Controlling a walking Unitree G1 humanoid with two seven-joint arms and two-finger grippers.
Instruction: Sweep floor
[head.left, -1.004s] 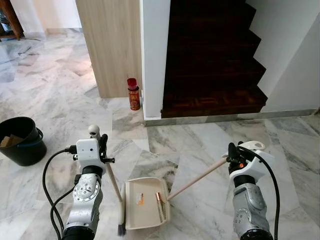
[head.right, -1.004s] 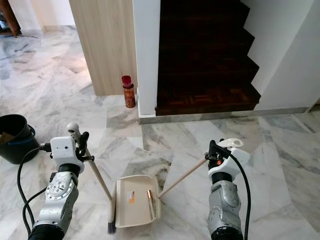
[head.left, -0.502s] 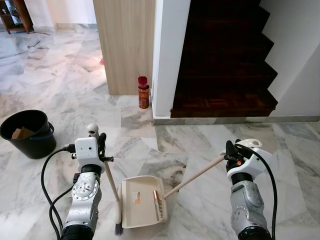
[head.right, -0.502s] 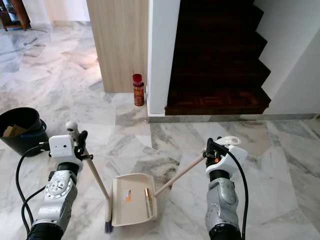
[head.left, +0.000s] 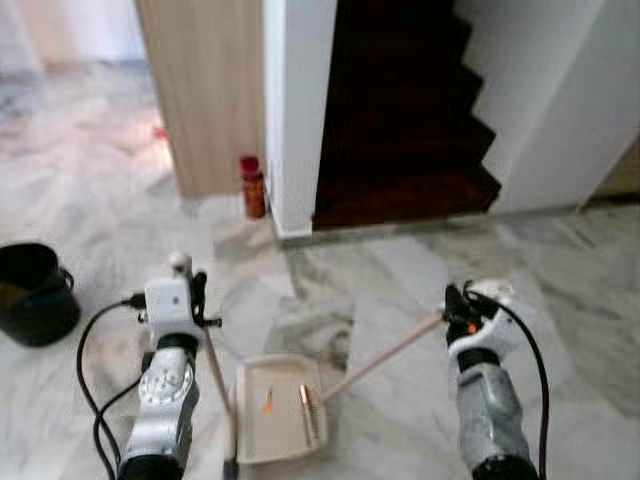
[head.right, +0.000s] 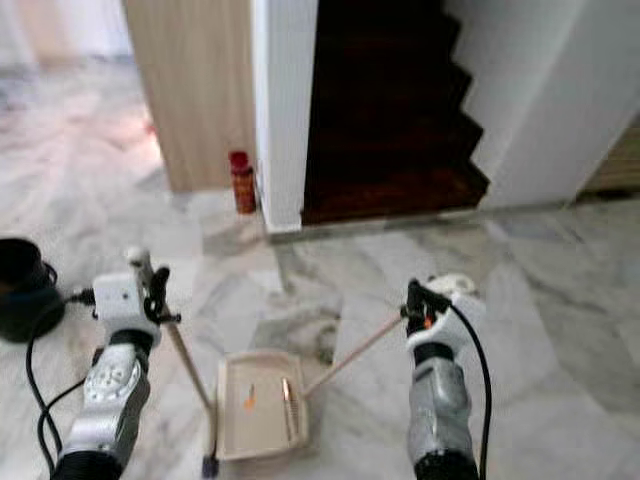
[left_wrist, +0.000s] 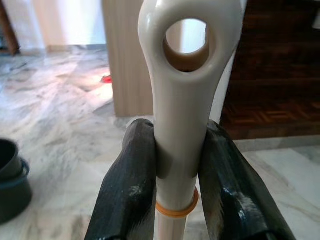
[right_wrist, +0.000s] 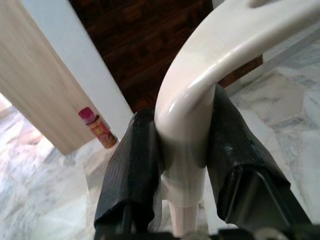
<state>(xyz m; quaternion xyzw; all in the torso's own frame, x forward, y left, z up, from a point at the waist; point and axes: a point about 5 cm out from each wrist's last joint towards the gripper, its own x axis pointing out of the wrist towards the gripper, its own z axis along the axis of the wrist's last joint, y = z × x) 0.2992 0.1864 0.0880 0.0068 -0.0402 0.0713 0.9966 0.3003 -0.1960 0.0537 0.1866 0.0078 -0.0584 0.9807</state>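
Two grippers clamped shut — left gripper (left_wrist: 179, 165) on the broom (head.left: 218, 375) handle, right gripper (right_wrist: 186, 150) on the dustpan (head.left: 277, 409) handle. Dustpan flat on marble floor (head.left: 390, 270), between arms; black bucket (head.left: 35, 293) at nine o'clock.

Floor: grey-veined white marble tiles (head.left: 400, 280), seen somewhat blurred.
Dustpan: cream plastic dustpan (head.left: 277, 408), laid flat on the tiles; a small orange scrap (head.left: 267, 404) and a thin brown stick-like piece (head.left: 306, 408) are held in it.
Bucket: black round bucket (head.left: 32, 292), stood well apart to the left.
Can: red cylindrical can (head.left: 252, 187), stood upright beside the white wall corner (head.left: 290, 120).
Stairs: dark wooden steps (head.left: 400, 150), risen from the far floor edge.
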